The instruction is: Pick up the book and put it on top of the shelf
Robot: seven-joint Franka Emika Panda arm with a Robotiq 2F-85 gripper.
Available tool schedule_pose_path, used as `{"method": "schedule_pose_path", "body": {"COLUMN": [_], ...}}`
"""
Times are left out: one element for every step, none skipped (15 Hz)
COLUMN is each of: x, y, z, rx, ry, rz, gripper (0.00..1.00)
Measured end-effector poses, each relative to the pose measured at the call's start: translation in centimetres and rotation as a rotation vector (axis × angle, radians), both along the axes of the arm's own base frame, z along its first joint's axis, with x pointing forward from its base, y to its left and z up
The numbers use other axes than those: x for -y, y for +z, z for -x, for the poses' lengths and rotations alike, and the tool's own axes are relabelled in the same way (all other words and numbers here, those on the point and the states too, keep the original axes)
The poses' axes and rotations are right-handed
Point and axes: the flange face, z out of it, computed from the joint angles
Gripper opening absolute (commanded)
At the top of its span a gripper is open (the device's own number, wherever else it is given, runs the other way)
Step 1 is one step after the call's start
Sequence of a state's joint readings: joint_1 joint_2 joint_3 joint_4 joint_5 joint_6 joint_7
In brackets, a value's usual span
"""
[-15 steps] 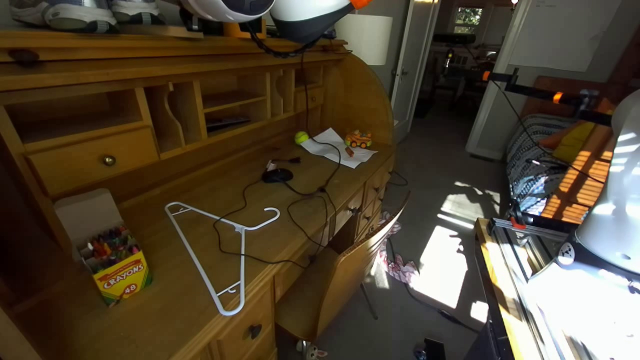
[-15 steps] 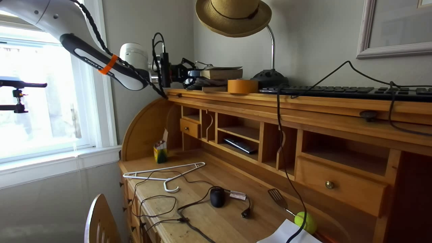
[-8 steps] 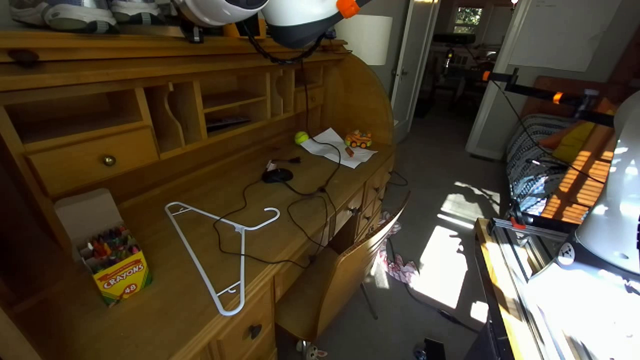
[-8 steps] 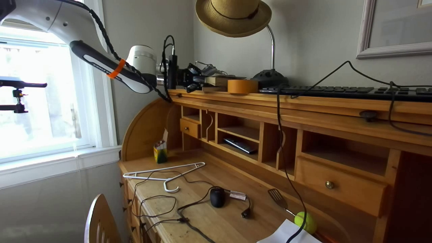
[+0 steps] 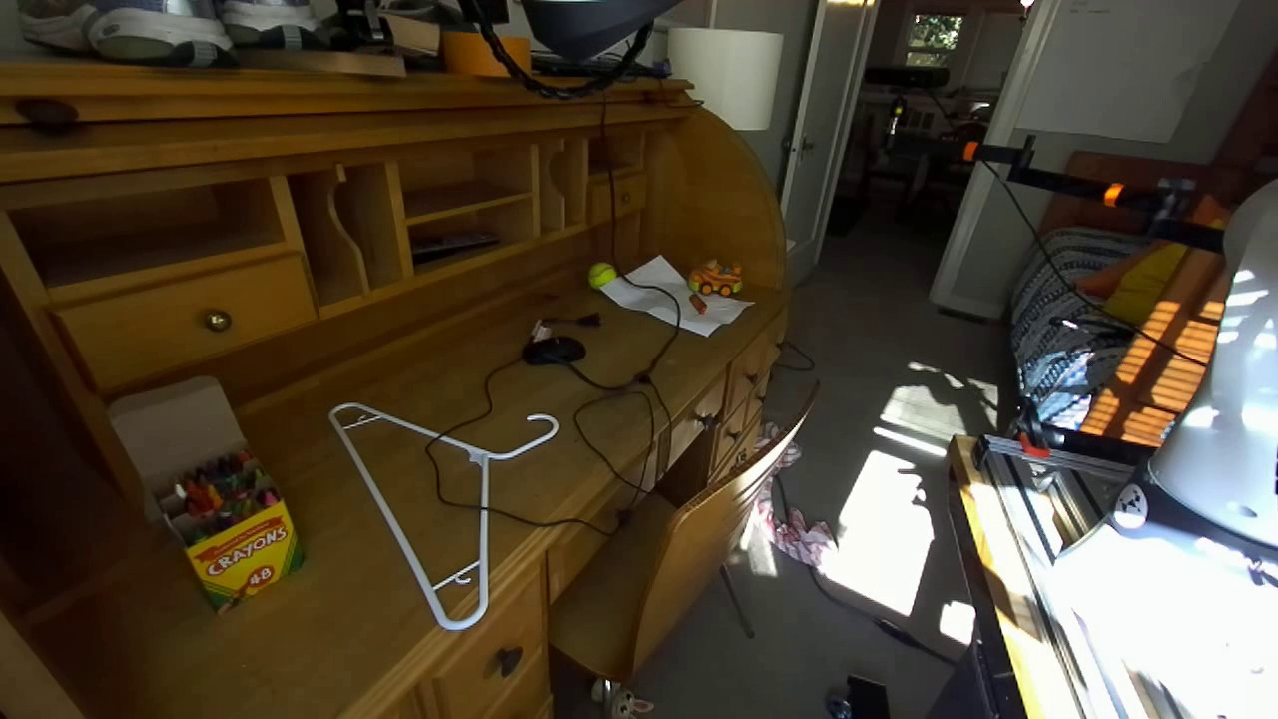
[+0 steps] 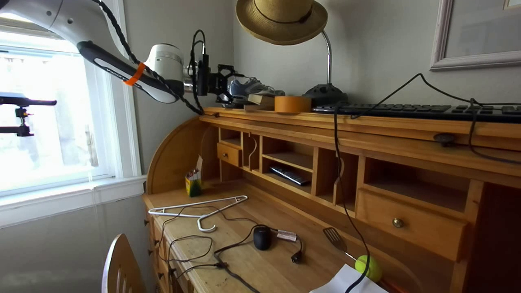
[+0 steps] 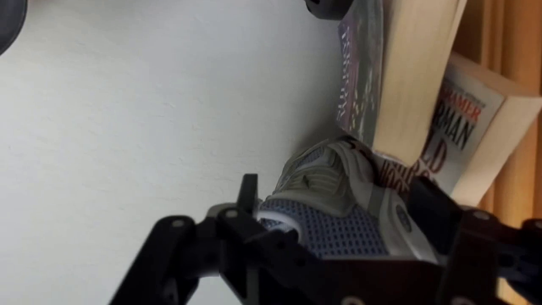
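Book [image 7: 400, 80] lies atop the shelf [image 6: 293, 128], beyond the pincer [image 7: 335, 194], whose jaws stand apart.

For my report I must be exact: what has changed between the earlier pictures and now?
The purple book, raised at the gripper one second ago, now lies lower, on a white book. The open gripper seems to have let it go and, since half a second ago, has moved up and back toward the window. The hanger, the crayon box, the orange roll and the hat stayed as they were.

A hanger [image 5: 479, 455] lies near a crayon box [image 5: 245, 554]; a tennis ball [image 5: 602, 275], beside paper [image 5: 667, 275].
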State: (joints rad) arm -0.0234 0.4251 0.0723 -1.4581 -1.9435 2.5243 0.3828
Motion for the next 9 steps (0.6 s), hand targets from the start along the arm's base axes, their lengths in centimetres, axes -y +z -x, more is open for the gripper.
{"method": "schedule_pose_path", "body": {"x": [-0.6, -1.3, -2.1, -2.9, -3.9, -4.9, -5.8, -6.6, -7.3], "y": [0.5, 0.8, 1.1, 1.4, 1.8, 2.3, 2.8, 3.4, 4.1], "z": [0.6, 1.3, 2.2, 3.3, 4.4, 5.8, 7.1, 8.5, 9.7], "rx": [-0.021, -0.053, -0.084, -0.113, -0.142, -0.170, -0.198, -0.226, -0.256], "ry": [0.014, 0.026, 0.028, 0.024, 0.017, -0.001, -0.023, -0.050, -0.081], "rz": [-0.030, -0.069, -0.112, -0.159, -0.205, -0.246, -0.284, -0.318, -0.347], "gripper": [1.00, 1.00, 1.00, 1.00, 0.99, 1.00, 1.00, 1.00, 1.00]}}
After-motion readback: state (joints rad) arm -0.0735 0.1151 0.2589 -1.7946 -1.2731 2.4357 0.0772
